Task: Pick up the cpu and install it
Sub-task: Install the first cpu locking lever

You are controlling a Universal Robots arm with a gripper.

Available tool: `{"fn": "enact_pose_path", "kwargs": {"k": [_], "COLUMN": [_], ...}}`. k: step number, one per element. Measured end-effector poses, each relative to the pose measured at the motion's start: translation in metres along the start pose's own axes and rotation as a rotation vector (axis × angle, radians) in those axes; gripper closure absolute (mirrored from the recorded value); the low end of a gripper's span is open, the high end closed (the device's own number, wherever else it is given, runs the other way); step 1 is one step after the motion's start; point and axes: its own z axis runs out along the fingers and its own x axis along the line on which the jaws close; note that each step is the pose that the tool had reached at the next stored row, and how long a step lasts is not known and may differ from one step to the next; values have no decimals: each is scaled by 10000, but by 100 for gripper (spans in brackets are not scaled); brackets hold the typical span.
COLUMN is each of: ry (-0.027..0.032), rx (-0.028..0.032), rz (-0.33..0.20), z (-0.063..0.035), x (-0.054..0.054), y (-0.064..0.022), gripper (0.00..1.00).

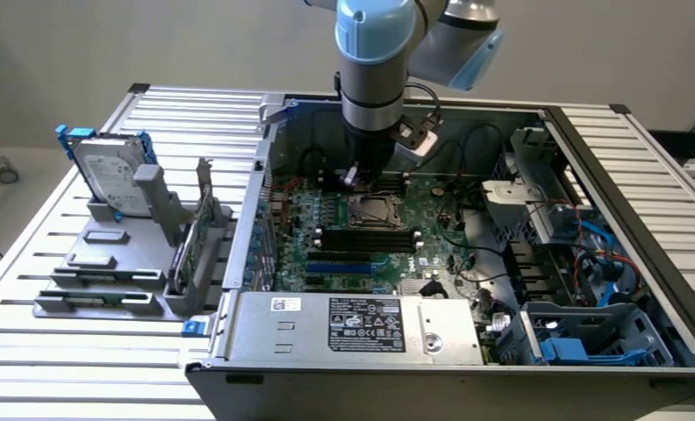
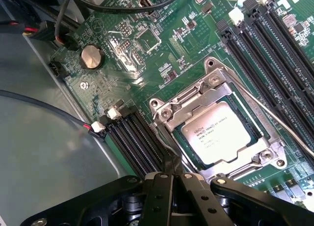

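One arm (image 1: 377, 53) reaches down into an open computer case (image 1: 628, 149) lying on the slatted tabletop (image 1: 20, 351). In the exterior view its pincer (image 1: 357, 180) hangs low over the green motherboard (image 1: 441, 228), just at eleven o'clock from the socket frame (image 1: 375, 210) near the board's middle. Well apart, out at nine o'clock from the case, a silver hard drive (image 1: 104, 167) in a blue frame stands upright in a grey rack (image 1: 102, 263). A power supply (image 1: 347, 324) with a white label sits along the case's six o'clock edge.

From the wrist view, the pincer (image 2: 171, 167) is pressed together, black fingertips meeting and nothing between them. Just beyond the tips the cpu (image 2: 216, 137) lies flat inside the metal socket frame (image 2: 167, 113), silver top up with small print on it, not touched by the pincer. Black memory slots (image 2: 274, 54) run alongside the socket, and a round coin battery (image 2: 91, 56) sits farther off on the motherboard (image 2: 162, 64).
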Motion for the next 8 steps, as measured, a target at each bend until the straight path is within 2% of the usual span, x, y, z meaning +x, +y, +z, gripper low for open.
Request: {"fn": "enact_pose_path", "kwargs": {"k": [8], "ry": [2], "rx": [-2], "rz": [0], "z": [6], "x": [8], "y": [12], "gripper": [89]}}
